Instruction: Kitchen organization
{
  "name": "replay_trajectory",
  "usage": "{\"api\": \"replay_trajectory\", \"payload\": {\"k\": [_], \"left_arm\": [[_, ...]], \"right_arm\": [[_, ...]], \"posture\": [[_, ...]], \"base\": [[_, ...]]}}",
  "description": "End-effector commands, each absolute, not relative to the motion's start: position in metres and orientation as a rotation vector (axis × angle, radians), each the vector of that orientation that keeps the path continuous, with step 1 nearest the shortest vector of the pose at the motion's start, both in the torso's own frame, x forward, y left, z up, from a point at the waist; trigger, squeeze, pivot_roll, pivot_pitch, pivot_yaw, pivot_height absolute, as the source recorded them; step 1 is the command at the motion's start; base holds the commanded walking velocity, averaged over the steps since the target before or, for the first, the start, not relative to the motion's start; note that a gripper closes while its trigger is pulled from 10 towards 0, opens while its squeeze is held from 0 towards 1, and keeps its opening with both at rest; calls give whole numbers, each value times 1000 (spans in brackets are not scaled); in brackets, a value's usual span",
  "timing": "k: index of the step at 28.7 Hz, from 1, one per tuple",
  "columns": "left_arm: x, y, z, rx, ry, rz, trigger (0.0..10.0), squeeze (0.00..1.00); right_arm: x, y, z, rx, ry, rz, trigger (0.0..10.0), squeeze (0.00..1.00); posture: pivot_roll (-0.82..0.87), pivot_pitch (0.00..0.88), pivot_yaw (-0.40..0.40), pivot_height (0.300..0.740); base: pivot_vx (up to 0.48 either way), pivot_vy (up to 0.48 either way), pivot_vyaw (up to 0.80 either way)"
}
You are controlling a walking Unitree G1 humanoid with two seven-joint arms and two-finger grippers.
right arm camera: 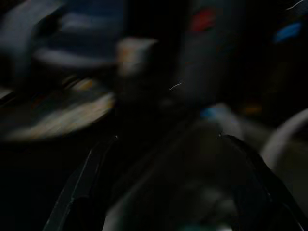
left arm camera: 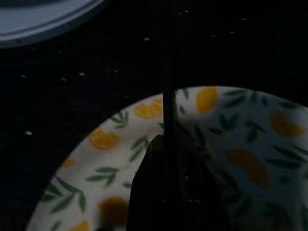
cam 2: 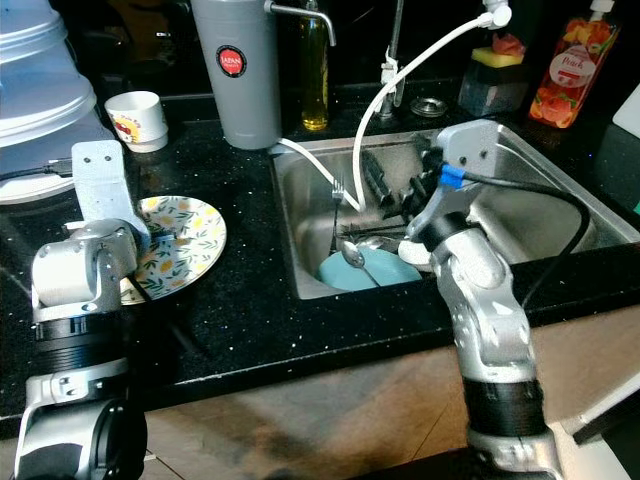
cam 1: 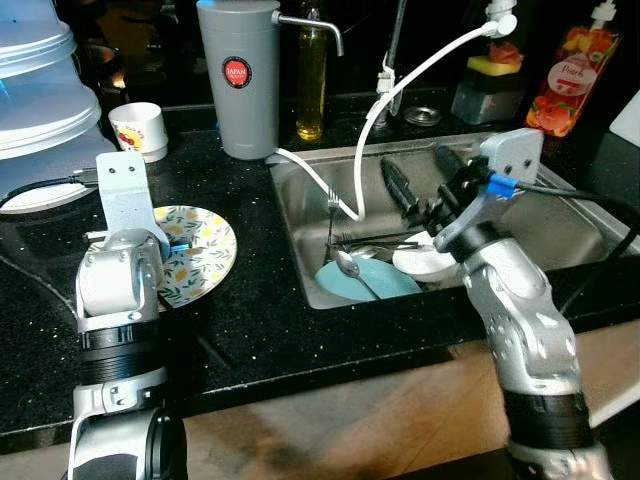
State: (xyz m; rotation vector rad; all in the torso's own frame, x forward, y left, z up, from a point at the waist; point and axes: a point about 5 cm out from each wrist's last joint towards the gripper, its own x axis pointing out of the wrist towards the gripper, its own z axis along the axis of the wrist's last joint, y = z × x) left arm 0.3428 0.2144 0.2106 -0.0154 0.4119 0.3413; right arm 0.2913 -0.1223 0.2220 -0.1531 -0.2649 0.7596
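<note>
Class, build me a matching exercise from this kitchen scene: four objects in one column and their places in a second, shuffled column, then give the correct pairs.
Objects
1. lemon-print plate
2. blue plate
3. grey flask
4. peach bottle

Places
A. in the sink
B. countertop, beneath the left gripper
C. behind the sink, far right
D. upright beside the sink's back left corner

Pairs: 1-B, 2-A, 3-D, 4-C

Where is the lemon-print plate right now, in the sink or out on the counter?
Out: the lemon-print plate is tilted up on the black counter, left of the sink, under the left gripper.
</note>
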Motion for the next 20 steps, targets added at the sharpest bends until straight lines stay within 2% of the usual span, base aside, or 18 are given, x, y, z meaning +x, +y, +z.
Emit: {"api": "replay_trajectory", "payload": {"k": [1,6,7,8,9,11,14,20], "left_arm": [[340,217,193,-10,490,344,0,0],[343,208,213,-44,348,277,0,0],[344,203,228,-46,239,246,3255,0],[344,200,237,-29,172,227,10000,0],[344,198,243,-18,134,217,10000,0],[348,179,262,-55,25,95,10000,0],[355,152,280,-72,-48,-60,10000,0],[366,122,285,-78,-33,-186,10000,0]], "right_arm": [[287,-117,222,-186,-253,822,10000,0],[287,-120,214,-229,-216,842,10000,0],[289,-124,216,-216,-223,815,10000,0],[291,-127,219,-204,-236,788,10000,0],[293,-129,220,-194,-244,770,10000,0],[298,-141,231,-156,-288,673,10000,0],[303,-155,242,-127,-323,561,10000,0],[306,-166,251,-105,-358,473,10000,0]], "posture": [[128,37,5,740],[127,39,-1,740],[126,40,-4,740],[125,40,-6,740],[125,40,-6,740],[123,40,-8,740],[123,40,-8,740],[88,33,1,740]], "base": [[0,0,0],[0,0,0],[0,0,0],[0,0,0],[0,0,0],[0,0,0],[0,0,0],[0,0,0]]}}
